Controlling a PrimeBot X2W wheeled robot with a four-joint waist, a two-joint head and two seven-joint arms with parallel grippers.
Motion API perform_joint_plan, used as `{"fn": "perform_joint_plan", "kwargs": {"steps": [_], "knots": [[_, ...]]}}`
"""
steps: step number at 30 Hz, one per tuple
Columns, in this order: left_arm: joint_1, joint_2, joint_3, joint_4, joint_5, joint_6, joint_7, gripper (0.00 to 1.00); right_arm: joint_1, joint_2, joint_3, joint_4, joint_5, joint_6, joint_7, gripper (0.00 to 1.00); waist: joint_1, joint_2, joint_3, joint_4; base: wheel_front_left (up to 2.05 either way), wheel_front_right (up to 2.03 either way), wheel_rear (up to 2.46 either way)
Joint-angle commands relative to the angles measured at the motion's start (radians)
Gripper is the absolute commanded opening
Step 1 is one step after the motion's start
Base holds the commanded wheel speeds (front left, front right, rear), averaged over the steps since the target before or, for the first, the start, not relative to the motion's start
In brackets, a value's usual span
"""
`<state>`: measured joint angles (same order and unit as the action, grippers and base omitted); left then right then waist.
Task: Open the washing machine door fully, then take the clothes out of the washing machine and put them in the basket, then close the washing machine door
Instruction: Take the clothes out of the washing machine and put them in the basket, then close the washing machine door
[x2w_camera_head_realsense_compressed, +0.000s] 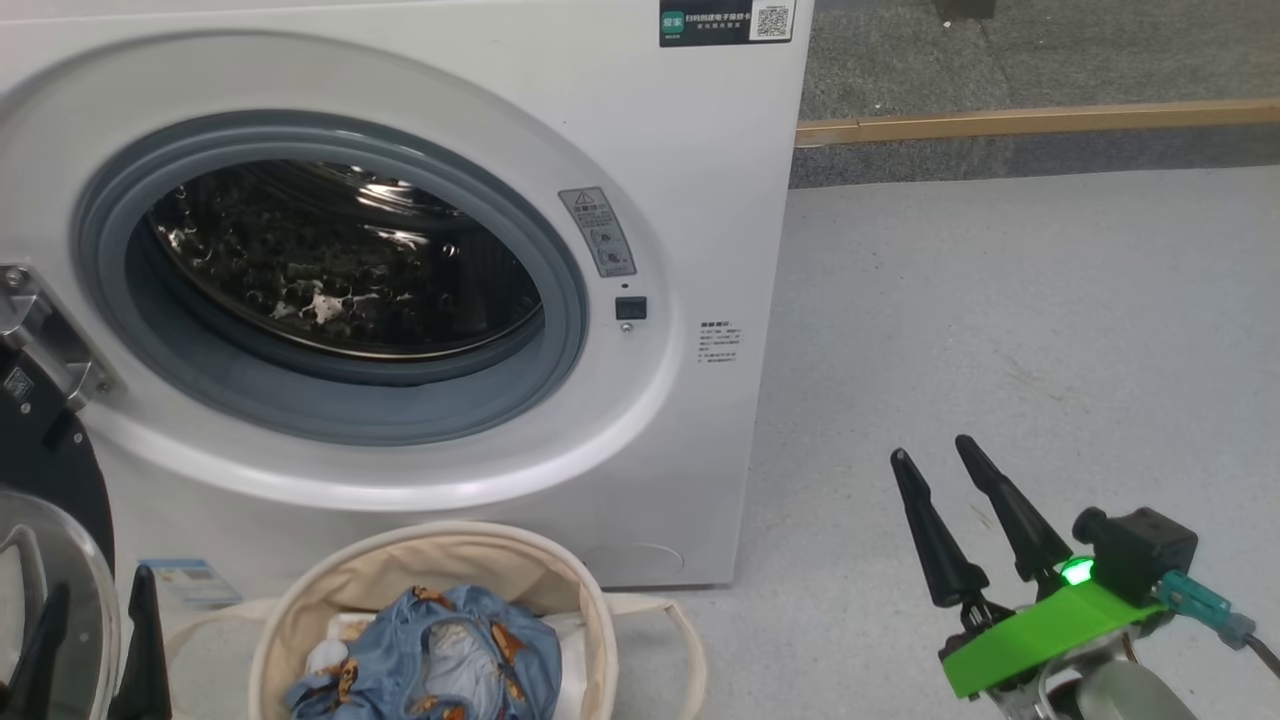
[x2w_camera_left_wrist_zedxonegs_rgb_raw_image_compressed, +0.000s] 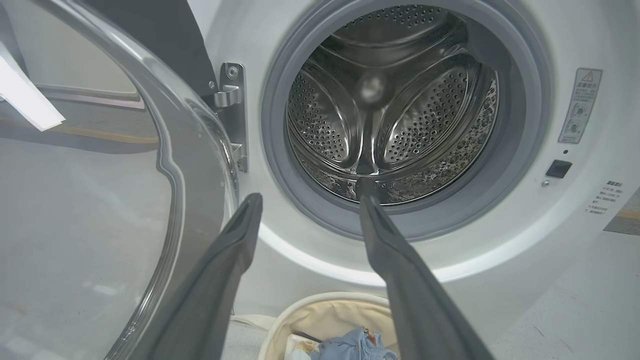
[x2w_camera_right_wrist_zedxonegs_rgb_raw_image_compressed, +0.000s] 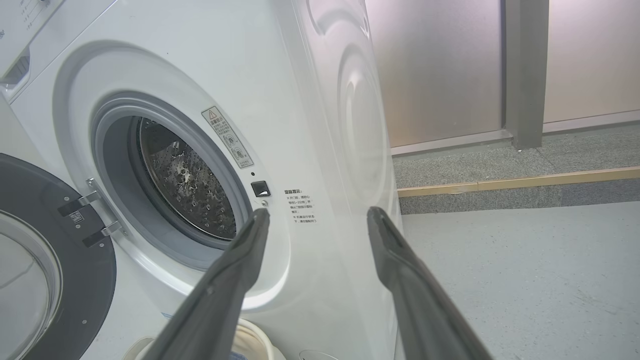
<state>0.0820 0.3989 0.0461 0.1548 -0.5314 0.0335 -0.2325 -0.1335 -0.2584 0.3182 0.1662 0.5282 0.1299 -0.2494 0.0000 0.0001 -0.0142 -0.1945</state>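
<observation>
Two claws, and I see both with their fingers spread wide and nothing between them. My left gripper hangs low at the near left, in front of the washing machine, its fingers aimed at the lower edge of the grey rubber ring around the drum mouth. My right gripper sits over the pale grey floor at the near right, apart from the machine's right front corner, with a green bracket on its wrist. The washing machine door stands swung out to the left on its metal hinge. The left gripper is just beside its clear glass bowl, and I cannot tell whether they touch. Inside the steel drum I see perforated wall and paddles. The clothes, light blue with orange-brown bears, lie bunched in the basket, which sits on the floor directly in front of the machine, below the drum mouth. A bit of white fabric shows beside the garment inside the basket.
</observation>
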Motion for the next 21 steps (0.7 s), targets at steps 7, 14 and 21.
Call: {"fn": "perform_joint_plan", "kwargs": {"steps": [7,14,21], "knots": [[-0.035,0.040,0.049,-0.023,0.003,-0.004,-0.018,1.00,-0.020,-0.004,0.020,-0.027,-0.008,0.001,-0.012,1.00,0.0000,-0.0001,-0.004,0.011,0.00,0.00,0.00],[-0.037,0.038,0.047,-0.012,0.001,-0.005,-0.020,1.00,-0.018,-0.003,0.023,-0.027,-0.006,0.001,-0.012,1.00,0.0000,-0.0001,-0.003,0.017,-0.15,0.29,-0.13],[-0.044,0.048,0.054,-0.010,0.009,0.004,-0.022,1.00,-0.016,-0.004,0.020,-0.027,-0.006,0.001,-0.012,1.00,0.0000,-0.0001,0.009,0.025,-0.95,1.30,-0.35]]}}
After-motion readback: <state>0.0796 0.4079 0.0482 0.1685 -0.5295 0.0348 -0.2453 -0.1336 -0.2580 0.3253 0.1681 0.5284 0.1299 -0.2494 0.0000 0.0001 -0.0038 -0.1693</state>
